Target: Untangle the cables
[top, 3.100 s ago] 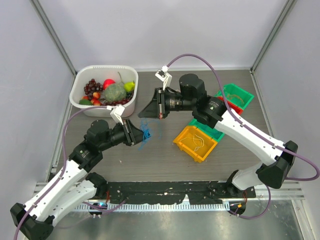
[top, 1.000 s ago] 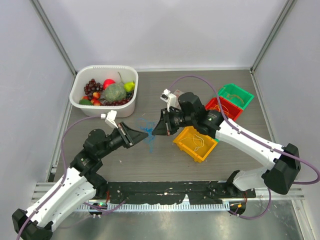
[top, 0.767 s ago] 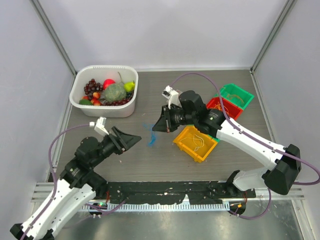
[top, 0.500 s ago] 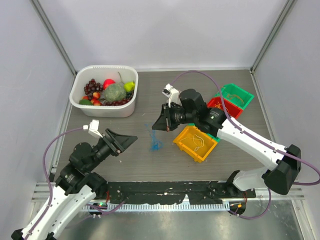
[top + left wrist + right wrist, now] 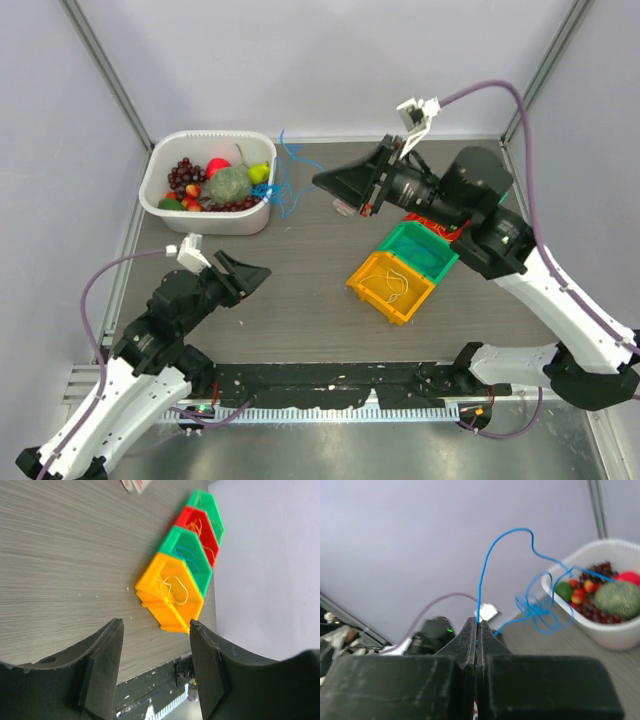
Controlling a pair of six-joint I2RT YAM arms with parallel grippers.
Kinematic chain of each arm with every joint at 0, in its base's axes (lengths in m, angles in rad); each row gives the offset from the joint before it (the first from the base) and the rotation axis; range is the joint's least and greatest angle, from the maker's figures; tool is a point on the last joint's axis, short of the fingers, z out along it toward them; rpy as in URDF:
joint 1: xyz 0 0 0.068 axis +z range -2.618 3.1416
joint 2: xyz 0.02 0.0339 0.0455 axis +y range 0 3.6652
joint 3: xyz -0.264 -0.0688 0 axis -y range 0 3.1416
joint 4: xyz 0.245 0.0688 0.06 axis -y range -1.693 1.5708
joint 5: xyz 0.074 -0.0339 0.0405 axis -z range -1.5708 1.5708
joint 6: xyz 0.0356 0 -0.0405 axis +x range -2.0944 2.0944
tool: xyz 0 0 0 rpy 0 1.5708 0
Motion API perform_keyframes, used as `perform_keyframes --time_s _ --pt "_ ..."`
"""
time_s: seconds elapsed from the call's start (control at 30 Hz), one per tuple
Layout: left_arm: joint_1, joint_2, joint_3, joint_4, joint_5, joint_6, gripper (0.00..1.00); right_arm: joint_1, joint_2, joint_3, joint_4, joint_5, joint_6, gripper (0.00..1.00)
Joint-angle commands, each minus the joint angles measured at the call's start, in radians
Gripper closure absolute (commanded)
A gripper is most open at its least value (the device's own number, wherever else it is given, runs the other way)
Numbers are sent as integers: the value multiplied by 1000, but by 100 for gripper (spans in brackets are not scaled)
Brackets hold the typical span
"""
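Note:
My right gripper is raised above the table's back and shut on a thin blue cable. The cable dangles in a loose tangle beside the fruit tub. In the right wrist view the jaws pinch one strand of the blue cable, which loops upward and sideways. My left gripper is open and empty, low over the front left of the table, far from the cable. A white cable lies in the orange bin; it also shows in the left wrist view.
A white tub of plastic fruit stands at the back left. Orange, green, red and green bins stand in a row at the right. A small pale item lies on the table below my right gripper.
My right gripper has risen and swung toward the back, lifting the blue cable off the table to beside the tub. My left arm let go earlier, drew back, and is still moving.

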Motion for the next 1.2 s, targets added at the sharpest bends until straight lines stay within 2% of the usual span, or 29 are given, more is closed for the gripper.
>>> perform_keyframes --time_s 0.0,0.1,0.27,0.37,0.5,0.67,0.73,0.8,0.9,1.03,1.17 --pt "2 -141 60 -198 -239 -36 43 -44 86 -320 -44 -10 36 99" --pt "0 -235 72 -248 -297 -38 42 -36 94 -513 -62 -20 21 99" --pt "0 -229 64 -262 -253 -41 40 -36 77 -571 -32 -76 24 99" --pt "0 -124 46 -222 -167 -38 34 -36 87 -493 -59 -75 -10 99" --pt "2 63 49 -161 -75 -10 31 -36 86 -376 -134 -63 -27 99" --pt "2 356 57 20 92 57 23 -38 66 -339 -151 -66 -21 99" --pt "0 461 83 40 124 77 23 -38 64 -338 -142 -70 -13 99" --pt "0 530 100 58 132 83 26 -36 63 -335 -133 -67 -9 99" --pt "2 553 81 121 118 61 30 -36 64 -330 -125 -76 -2 99" --pt "2 538 55 184 69 65 45 -38 63 -333 -110 -86 5 99" --pt "0 526 23 199 37 88 47 -38 64 -335 -107 -96 5 99"
